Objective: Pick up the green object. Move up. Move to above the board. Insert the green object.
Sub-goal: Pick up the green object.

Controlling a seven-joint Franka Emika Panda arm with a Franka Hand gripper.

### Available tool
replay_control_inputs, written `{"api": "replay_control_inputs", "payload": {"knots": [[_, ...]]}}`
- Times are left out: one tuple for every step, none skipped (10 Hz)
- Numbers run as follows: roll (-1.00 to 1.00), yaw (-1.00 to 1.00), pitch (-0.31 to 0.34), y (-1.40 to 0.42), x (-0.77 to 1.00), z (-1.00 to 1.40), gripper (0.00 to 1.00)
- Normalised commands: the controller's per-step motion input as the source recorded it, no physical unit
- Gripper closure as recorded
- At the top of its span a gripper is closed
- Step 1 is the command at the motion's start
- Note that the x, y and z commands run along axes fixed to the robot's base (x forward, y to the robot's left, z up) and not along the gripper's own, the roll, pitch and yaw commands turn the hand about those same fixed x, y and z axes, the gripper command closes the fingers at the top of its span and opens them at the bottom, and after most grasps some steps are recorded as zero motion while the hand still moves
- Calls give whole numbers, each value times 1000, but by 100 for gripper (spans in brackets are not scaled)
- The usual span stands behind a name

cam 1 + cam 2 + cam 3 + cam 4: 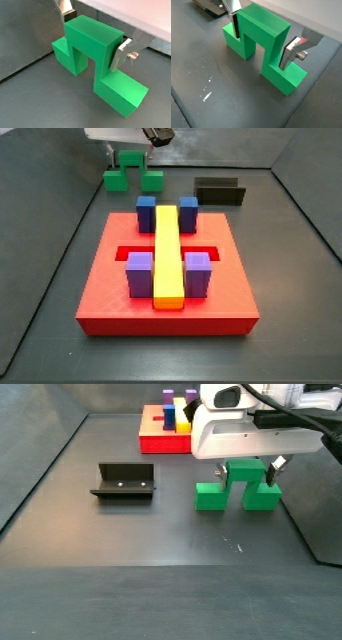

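The green object (90, 47) is a bright green stepped piece that stands on the dark floor, its taller centre block between two lower side blocks. It shows in both wrist views (258, 35) and both side views (130, 175) (241, 486). My gripper (91, 42) (260, 49) (249, 476) straddles the centre block, wide open, with one silver finger beside each of its side faces. The piece still rests on the floor. The red board (107, 278) (160, 442) lies apart from it and bears a yellow bar and blue and purple blocks.
The dark fixture (221, 191) (124, 482) stands on the floor between the green piece and the cell wall, and its corner shows in a wrist view (211, 7). Grey walls close in the floor on all sides.
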Motion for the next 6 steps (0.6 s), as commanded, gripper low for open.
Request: {"api": "replay_control_inputs", "payload": {"knots": [[51,0,0,0,-80,-137,0],[89,0,0,0,-37,-209,0],[61,0,0,0,0,-160,0],[24,0,1,-103,0,0,0],[0,0,1,-160,49,177,0],[0,0,19,-151,91,291,0]]}}
